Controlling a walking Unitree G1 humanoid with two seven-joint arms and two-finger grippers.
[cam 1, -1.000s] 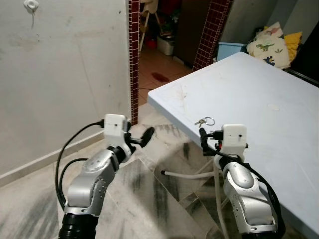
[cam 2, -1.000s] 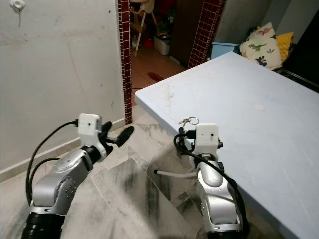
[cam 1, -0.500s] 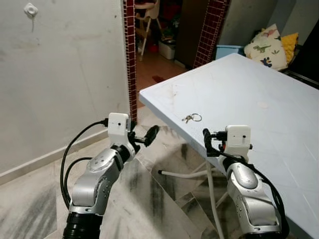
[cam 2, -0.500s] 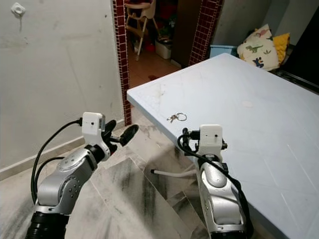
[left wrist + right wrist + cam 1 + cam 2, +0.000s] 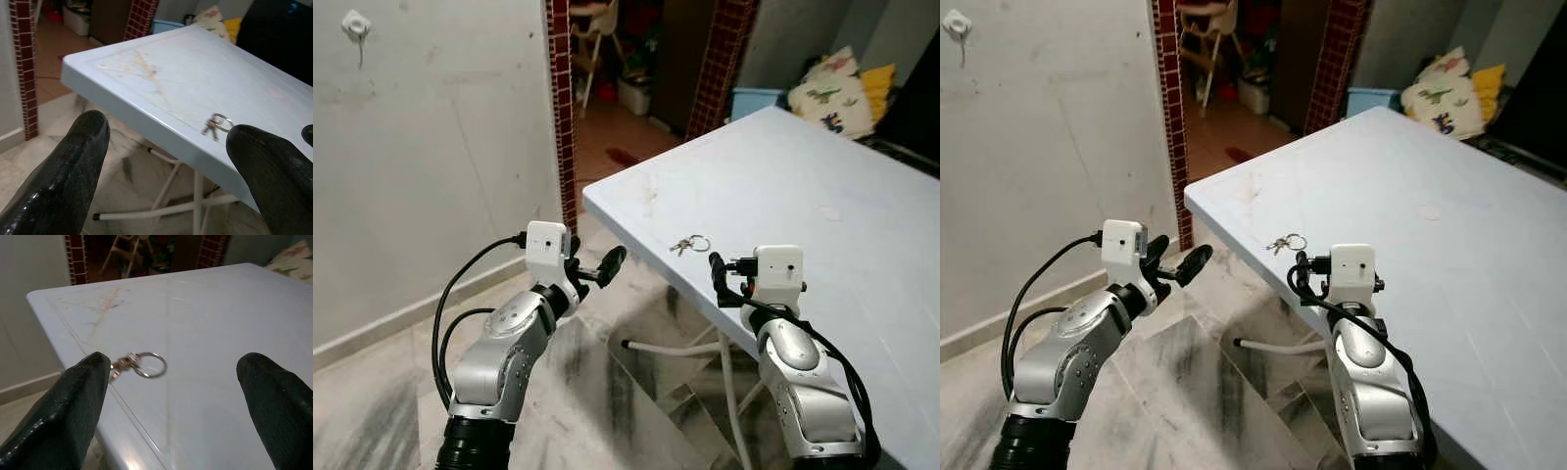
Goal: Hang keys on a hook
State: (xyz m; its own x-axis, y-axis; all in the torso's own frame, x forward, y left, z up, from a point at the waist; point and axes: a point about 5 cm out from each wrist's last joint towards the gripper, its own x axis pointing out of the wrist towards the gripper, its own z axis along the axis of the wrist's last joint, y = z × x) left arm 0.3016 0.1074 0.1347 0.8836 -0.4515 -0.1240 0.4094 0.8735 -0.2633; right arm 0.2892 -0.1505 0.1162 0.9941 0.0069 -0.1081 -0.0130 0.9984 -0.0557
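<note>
- Right gripper (image 5: 171,382) hovering low at the near edge of the table (image 5: 822,186), black fingers (image 5: 68,416) spread wide apart, gripping nothing.
- Pointing straight at the keys (image 5: 139,364), just ahead of the fingertips, not touching them.
- Right arm bending up from below, silver shell, white camera box on the wrist, black cable looping beside it.
- Left gripper (image 5: 597,269) hanging out over the floor (image 5: 607,411) off the table's corner, fingers (image 5: 73,171) released and wide too, empty.
- Left arm angling up and forward, elbow low, same shiny silver casing.
- Keys lying flat near the table's edge: small metal bunch on a thin round ring.
- Table looking like pale blue plastic, smooth, rounded corner, faint brownish scuffs, white tube legs underneath.
- Floor showing grey streaky marble tiles.
- Small white hook (image 5: 356,23) sitting high on the scuffed wall (image 5: 440,147), well apart from the keys.
</note>
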